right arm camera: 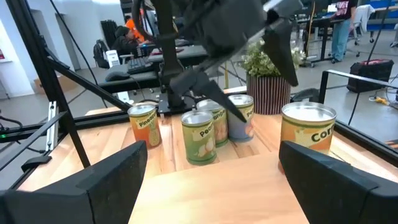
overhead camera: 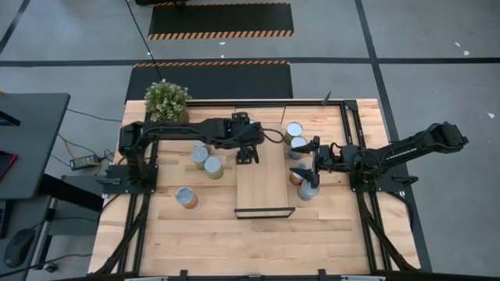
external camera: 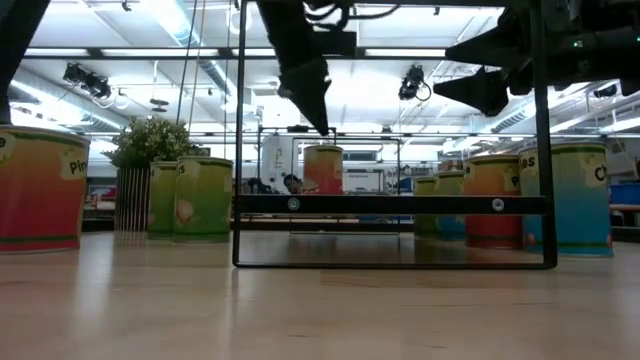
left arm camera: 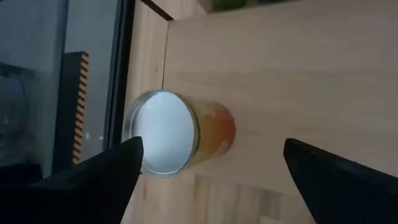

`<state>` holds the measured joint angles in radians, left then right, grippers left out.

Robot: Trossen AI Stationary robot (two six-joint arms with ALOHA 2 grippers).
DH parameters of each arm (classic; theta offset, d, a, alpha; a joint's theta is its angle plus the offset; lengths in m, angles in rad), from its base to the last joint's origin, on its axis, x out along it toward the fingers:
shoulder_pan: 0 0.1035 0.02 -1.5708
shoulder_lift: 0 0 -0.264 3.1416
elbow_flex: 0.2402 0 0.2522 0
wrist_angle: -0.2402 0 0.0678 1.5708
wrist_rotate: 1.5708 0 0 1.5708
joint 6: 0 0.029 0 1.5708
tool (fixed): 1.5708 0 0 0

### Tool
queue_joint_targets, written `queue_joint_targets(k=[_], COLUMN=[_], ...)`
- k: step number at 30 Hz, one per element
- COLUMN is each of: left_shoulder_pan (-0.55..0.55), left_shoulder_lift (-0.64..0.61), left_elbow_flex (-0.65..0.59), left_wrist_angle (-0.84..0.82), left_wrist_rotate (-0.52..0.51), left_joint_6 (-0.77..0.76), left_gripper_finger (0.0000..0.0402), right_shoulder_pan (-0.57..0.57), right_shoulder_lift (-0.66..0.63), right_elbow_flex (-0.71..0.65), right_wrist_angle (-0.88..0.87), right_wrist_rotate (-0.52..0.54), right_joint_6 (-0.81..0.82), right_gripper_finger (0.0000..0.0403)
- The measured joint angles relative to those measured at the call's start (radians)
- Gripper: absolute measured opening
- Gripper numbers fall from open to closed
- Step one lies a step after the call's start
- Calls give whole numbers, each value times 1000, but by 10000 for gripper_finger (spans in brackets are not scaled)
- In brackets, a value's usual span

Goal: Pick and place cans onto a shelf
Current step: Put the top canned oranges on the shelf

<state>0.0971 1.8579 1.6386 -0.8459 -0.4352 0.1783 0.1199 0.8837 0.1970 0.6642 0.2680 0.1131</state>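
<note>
The shelf (overhead camera: 266, 191) is a light-wood board in a dark frame at mid-table. An orange can (left arm camera: 186, 134) with a white top stands upright on the board's far end, near its edge; it also shows in the low view (external camera: 323, 168). My left gripper (overhead camera: 248, 154) hangs open above this can, fingers pointing down and clear of it (external camera: 320, 118). My right gripper (overhead camera: 314, 166) is open and empty at the shelf's right side, above the right-hand cans (overhead camera: 307, 190). More cans stand left of the shelf (overhead camera: 207, 161).
A potted plant (overhead camera: 166, 100) stands at the table's far left corner. One can (overhead camera: 186, 197) stands alone at the near left. Two cans (overhead camera: 296, 137) stand far right of the shelf. The near half of the shelf board is bare.
</note>
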Motion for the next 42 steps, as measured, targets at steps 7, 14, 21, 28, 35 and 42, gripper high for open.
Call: queue_joint_targets(k=[7,14,21,28,35,42], left_shoulder_pan=[-32,-72,-143,-205,-218,-198], left_shoulder_lift=[-134,-305,-428,-541,-640,-665], left_elbow_flex=[-235,-387,-545,-746,-899,-979], left_wrist_angle=[197,386,606,878,1039,1109], left_wrist_rotate=[7,19,40,37,25,-95], left_joint_6=[-37,-109,-118,-67,-19,16], left_gripper_finger=[395,395,395,395,395,395], right_shoulder_pan=[22,23,28,56,40,-103], right_shoulder_lift=[0,0,5,55,127,157], right_elbow_flex=[0,0,0,6,120,339], right_wrist_angle=[-8,-9,-6,11,-126,-533], right_wrist_rotate=[28,35,38,73,232,279], right_joint_6=[-1,-3,-3,7,20,74], right_gripper_finger=[373,373,373,373,373,373])
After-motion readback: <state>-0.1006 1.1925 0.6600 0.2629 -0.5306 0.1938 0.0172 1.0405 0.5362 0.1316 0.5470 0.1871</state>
